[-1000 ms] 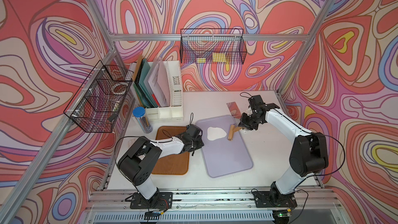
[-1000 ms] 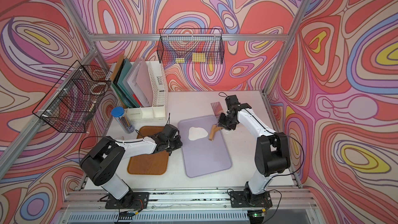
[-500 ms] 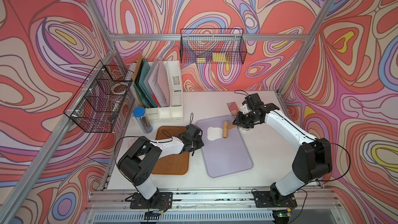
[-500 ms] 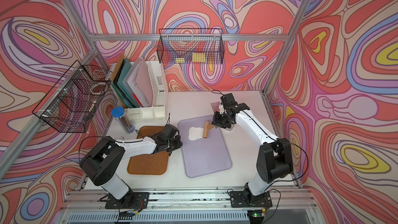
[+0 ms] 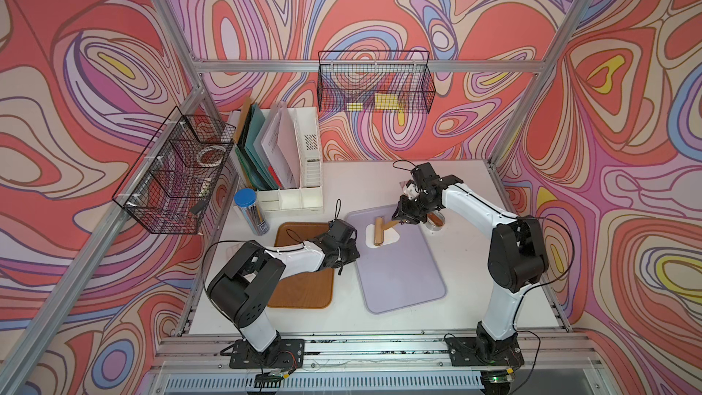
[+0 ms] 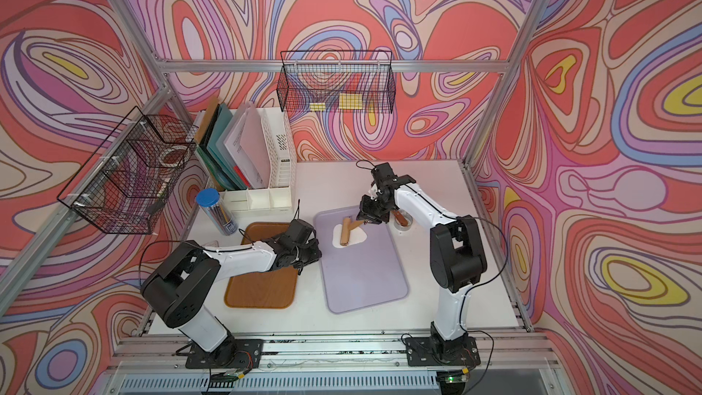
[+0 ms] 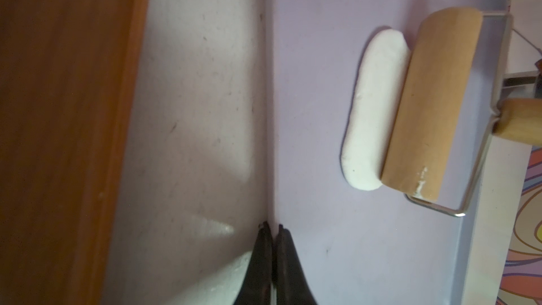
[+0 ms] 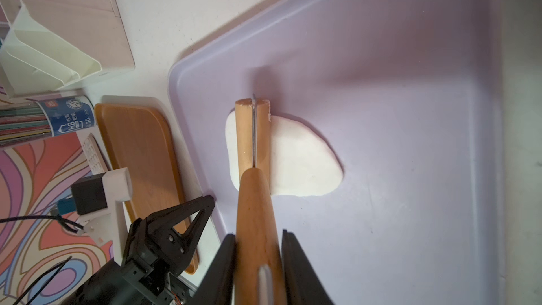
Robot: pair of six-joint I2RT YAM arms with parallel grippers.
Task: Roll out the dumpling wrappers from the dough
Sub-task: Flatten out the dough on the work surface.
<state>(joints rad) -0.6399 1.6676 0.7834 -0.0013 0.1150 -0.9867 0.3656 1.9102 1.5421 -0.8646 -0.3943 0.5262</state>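
Tray of brown wood (image 5: 304, 290) at left. Left gripper (image 7: 272, 225) next, jaws shut tight at the lilac tray's (image 5: 402, 279) left rim; we cannot tell whether they pinch it. Dough (image 8: 302, 165) lies on the far part of that tray as a flat, uneven sheet. Roller (image 5: 378, 231) has crossed leftward from beyond the dough's right edge and now sits on its left part. Right gripper (image 8: 258, 239) clamps the roller's handle. We judge one flattening pass nearly done, no round wrapper yet.
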